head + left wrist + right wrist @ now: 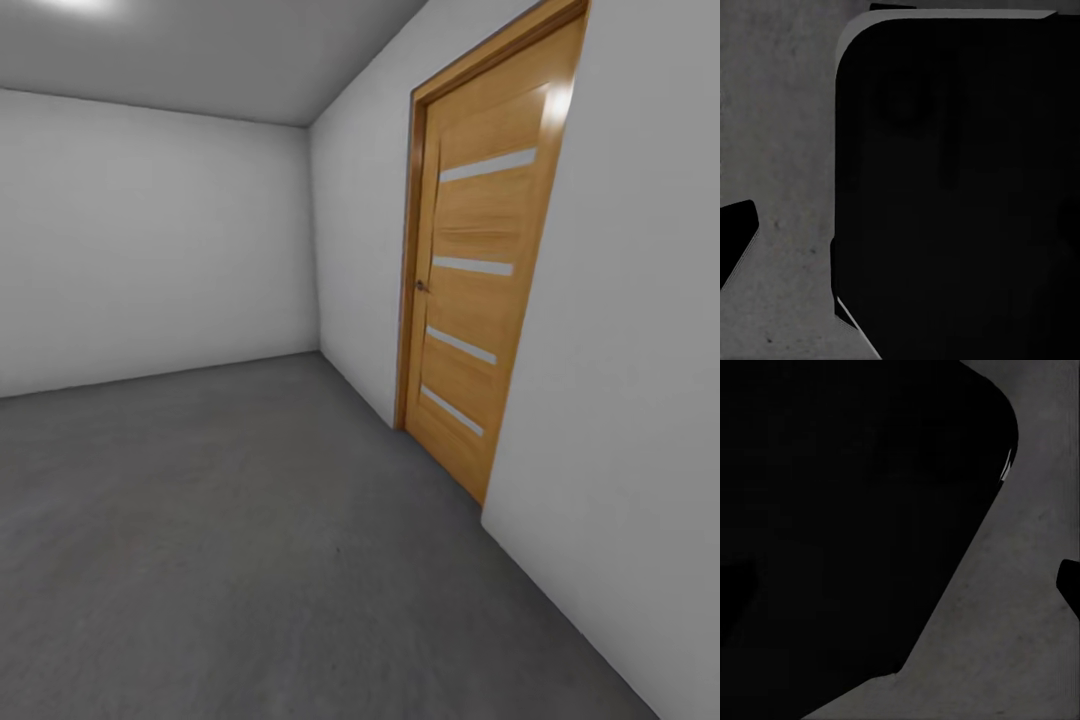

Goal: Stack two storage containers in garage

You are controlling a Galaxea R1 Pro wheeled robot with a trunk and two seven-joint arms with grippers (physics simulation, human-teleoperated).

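Head view showed bare garage floor and a wooden door at right (transit step, no containers visible); gripper states could not be told; next: fetch containers

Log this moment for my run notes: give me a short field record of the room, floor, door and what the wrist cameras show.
room: bare, pale grey walls
floor: dark grey concrete
door: wooden, shut, four pale horizontal strips, in the wall on the robot's right
containers: none visible
left wrist view: large dark rounded body over concrete
right wrist view: dark body over concrete
hands: open or shut cannot be told
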